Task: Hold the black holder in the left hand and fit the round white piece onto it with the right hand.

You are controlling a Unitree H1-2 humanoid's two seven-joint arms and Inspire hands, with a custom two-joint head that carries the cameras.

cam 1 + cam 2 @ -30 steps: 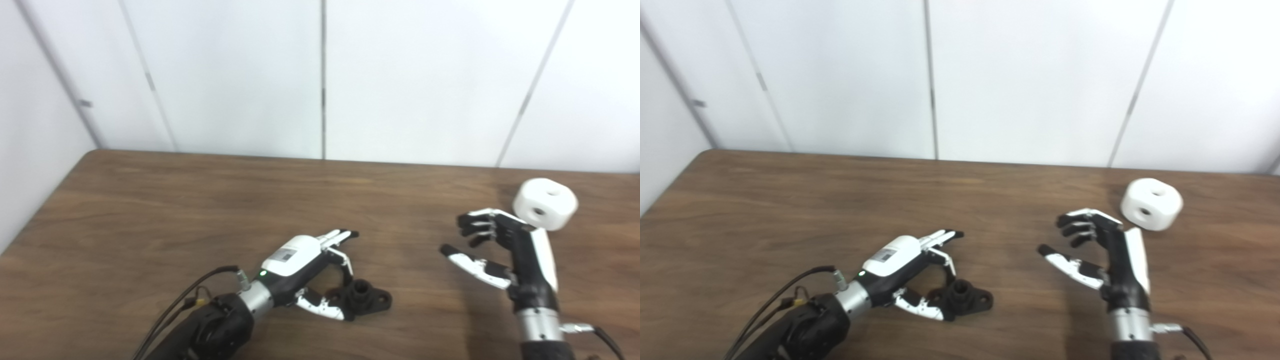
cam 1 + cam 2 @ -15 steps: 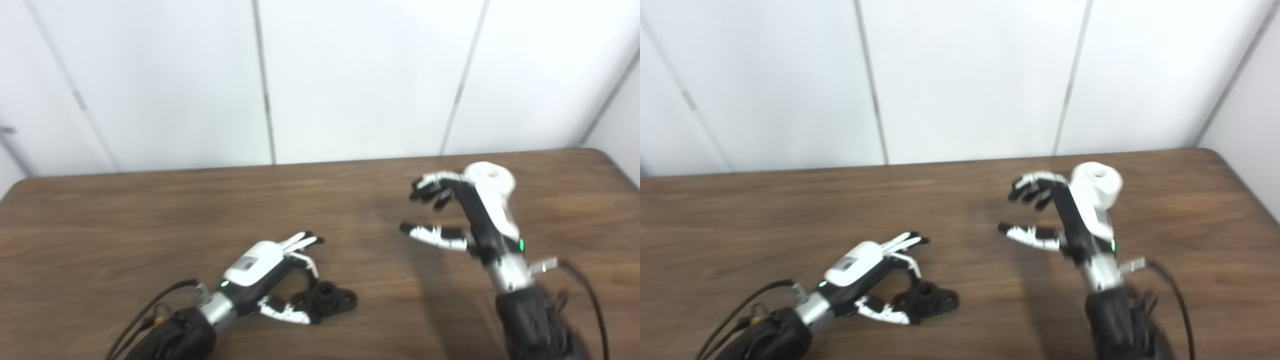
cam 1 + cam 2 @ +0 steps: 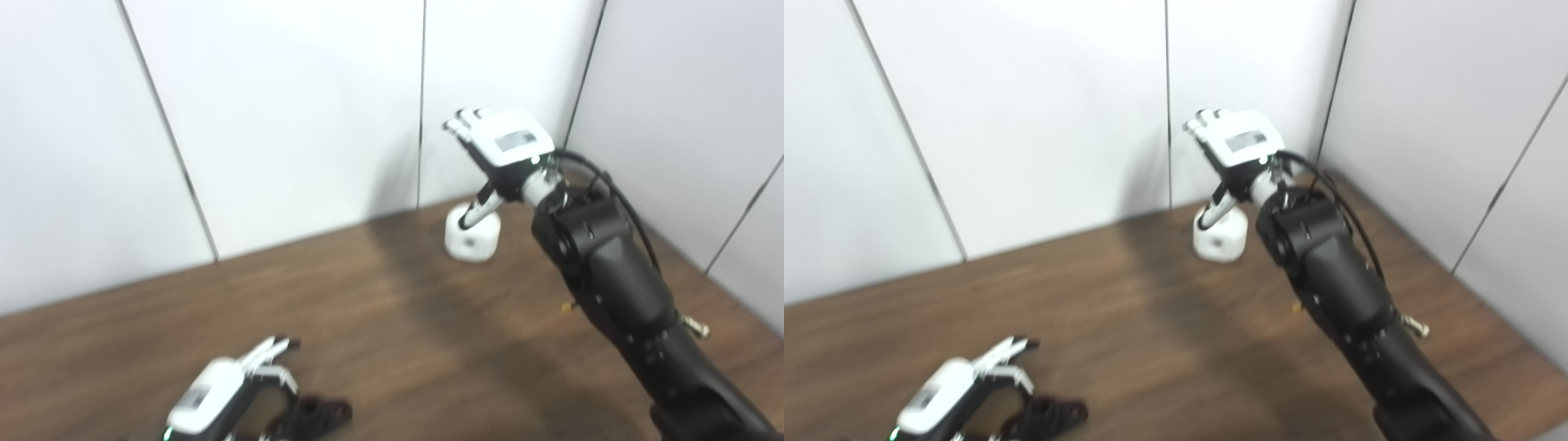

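The round white piece (image 3: 471, 236) is a short, squat cylinder standing at the far right of the worktop (image 3: 398, 318), close to the wall corner; a small dark hole marks its near side; its top is partly hidden by a thumb reaching down over it; the black holder (image 3: 318, 415) lies flat at the near left edge, well apart from the white piece; it is a low dark bracket, blurred, its details unclear.

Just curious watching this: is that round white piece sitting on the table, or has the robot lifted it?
On the table. The round white piece rests on the wooden table; the right hand is above it, its thumb reaching down to it.
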